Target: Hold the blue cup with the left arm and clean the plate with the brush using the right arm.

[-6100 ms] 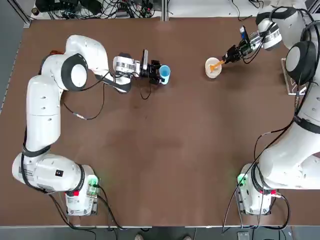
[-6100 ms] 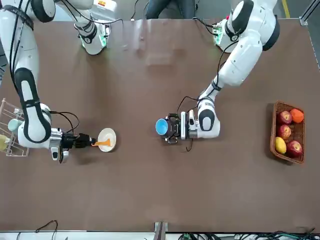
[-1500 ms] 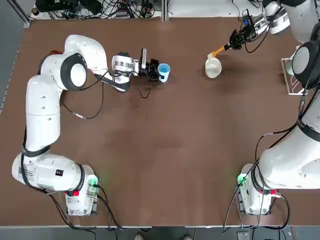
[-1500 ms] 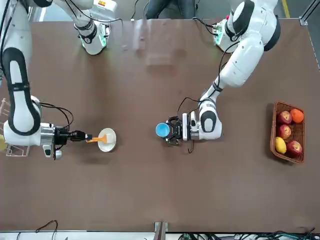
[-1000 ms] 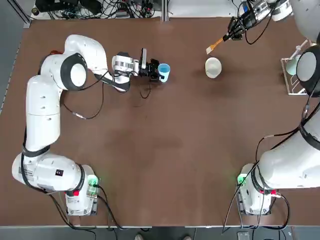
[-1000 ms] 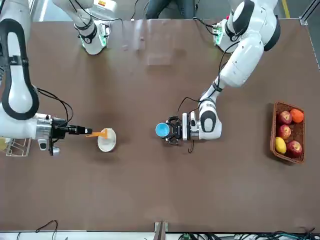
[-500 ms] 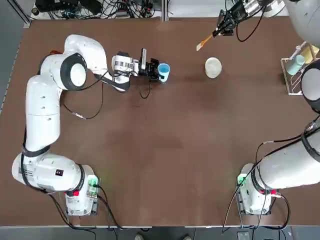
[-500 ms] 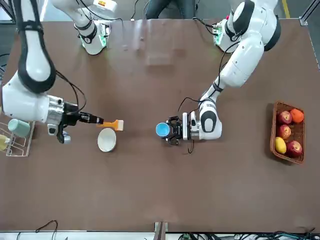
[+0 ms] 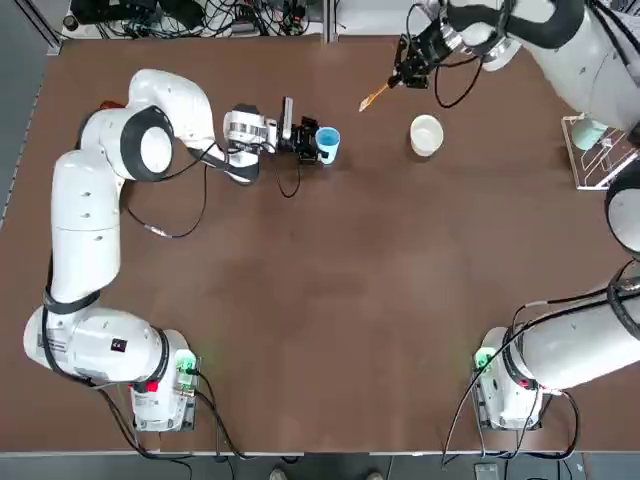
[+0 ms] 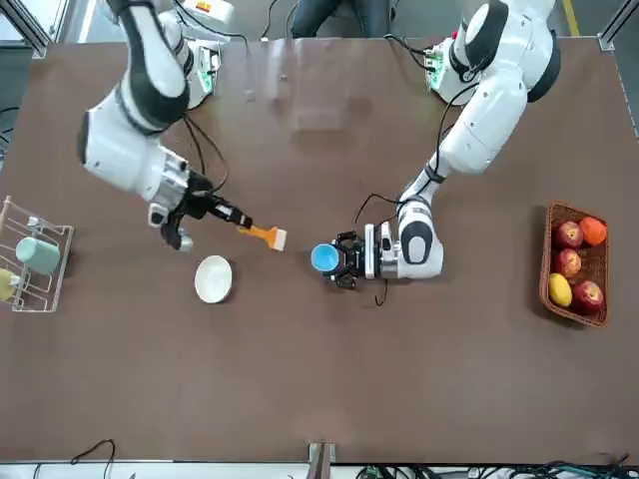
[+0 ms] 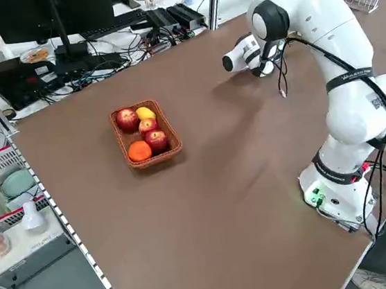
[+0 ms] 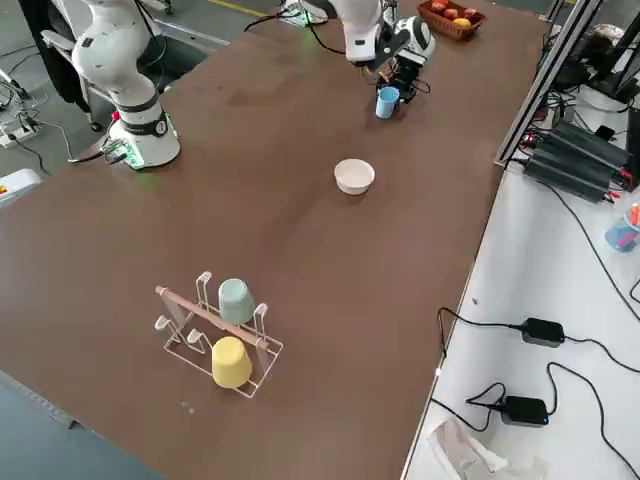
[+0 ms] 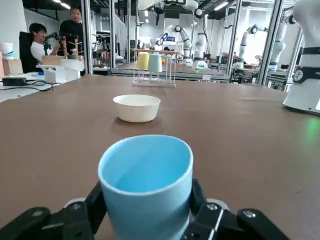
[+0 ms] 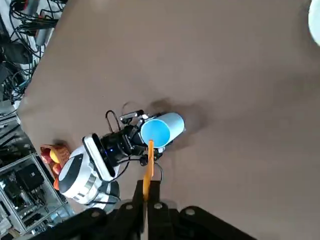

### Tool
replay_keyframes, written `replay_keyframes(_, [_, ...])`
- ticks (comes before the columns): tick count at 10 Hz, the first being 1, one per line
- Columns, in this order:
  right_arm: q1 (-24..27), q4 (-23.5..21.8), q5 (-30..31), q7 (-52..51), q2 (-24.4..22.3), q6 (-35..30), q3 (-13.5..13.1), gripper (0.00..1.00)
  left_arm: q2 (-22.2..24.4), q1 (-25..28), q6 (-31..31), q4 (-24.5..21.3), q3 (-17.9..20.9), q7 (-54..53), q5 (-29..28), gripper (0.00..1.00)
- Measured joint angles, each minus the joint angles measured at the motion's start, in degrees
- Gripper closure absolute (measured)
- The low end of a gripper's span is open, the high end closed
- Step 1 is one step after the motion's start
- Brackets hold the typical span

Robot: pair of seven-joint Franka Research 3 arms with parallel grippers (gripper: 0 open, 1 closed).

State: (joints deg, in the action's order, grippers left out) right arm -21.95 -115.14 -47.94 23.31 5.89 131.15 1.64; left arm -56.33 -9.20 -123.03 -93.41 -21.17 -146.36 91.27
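The blue cup stands upright on the brown table, with my left gripper shut on it low at its sides; the left wrist view shows the cup between the fingers. The cream plate sits alone on the table to the cup's right, also seen as the plate. My right gripper is shut on the orange brush and holds it in the air, off the plate, between plate and cup. From the right wrist view the brush points down toward the cup.
A wire rack with a teal and a yellow cup stands at the table's edge on my right side. A wicker basket of fruit sits at the far left edge. Cables lie behind the table's far edge.
My right arm has swung the brush away from above the plate, leftward toward the blue cup. The left gripper and the cup have not moved.
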Motion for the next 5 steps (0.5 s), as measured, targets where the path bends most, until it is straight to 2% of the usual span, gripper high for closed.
replay_keyframes(3, [-8.44,-1.59,0.0,5.74,0.07,12.55,0.0,0.96,0.0,0.01,0.02,-0.03,0.0,-0.02,0.0,0.31])
replay_keyframes(5, [-13.16,-2.7,1.12,6.52,0.62,15.66,-0.04,0.96,0.0,0.01,0.28,-0.06,0.01,-0.03,0.0,0.31])
